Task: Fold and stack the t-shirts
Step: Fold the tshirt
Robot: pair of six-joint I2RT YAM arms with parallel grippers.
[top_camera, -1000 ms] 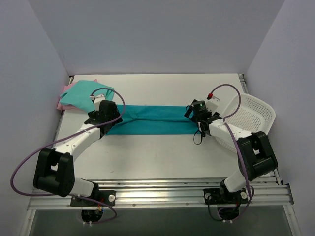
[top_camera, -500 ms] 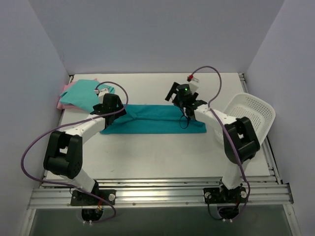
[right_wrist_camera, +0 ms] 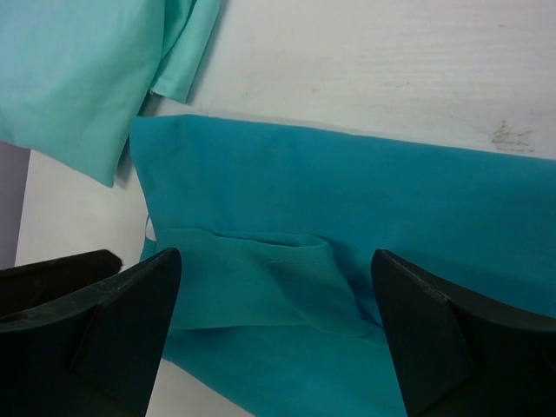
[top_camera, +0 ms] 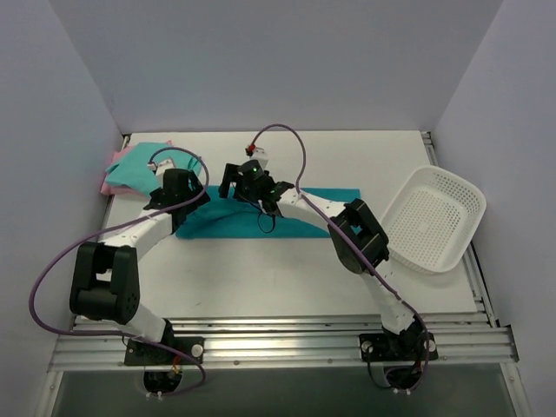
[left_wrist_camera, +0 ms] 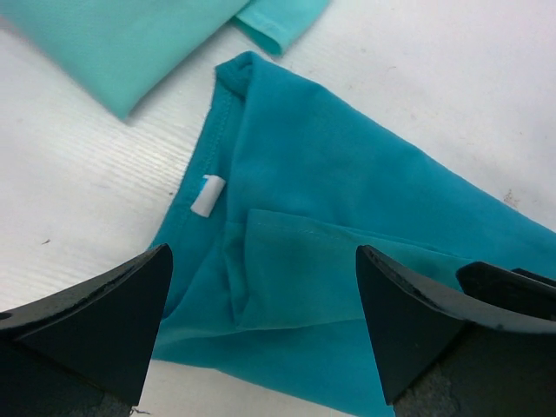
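Observation:
The deep teal t-shirt (top_camera: pixel 317 215) lies folded into a long strip across the table's middle. The mint t-shirt (top_camera: pixel 139 165) lies folded at the back left on the pale pink t-shirt (top_camera: pixel 108 184), of which only an edge shows. My left gripper (top_camera: pixel 193 201) is open and empty over the strip's left end (left_wrist_camera: pixel 347 208), where a white label (left_wrist_camera: pixel 205 195) shows. My right gripper (top_camera: pixel 230 184) is open and empty just right of it, above the same end (right_wrist_camera: pixel 347 191). The mint shirt also shows in the left wrist view (left_wrist_camera: pixel 130 43) and the right wrist view (right_wrist_camera: pixel 69 69).
A white perforated basket (top_camera: pixel 434 217) sits at the table's right edge, tilted. The left wall stands close behind the shirt pile. The two arms are close together over the strip's left end.
My right gripper has swept left along the teal strip from its right end to near its left end, open and empty. My left gripper shifted slightly back and left.

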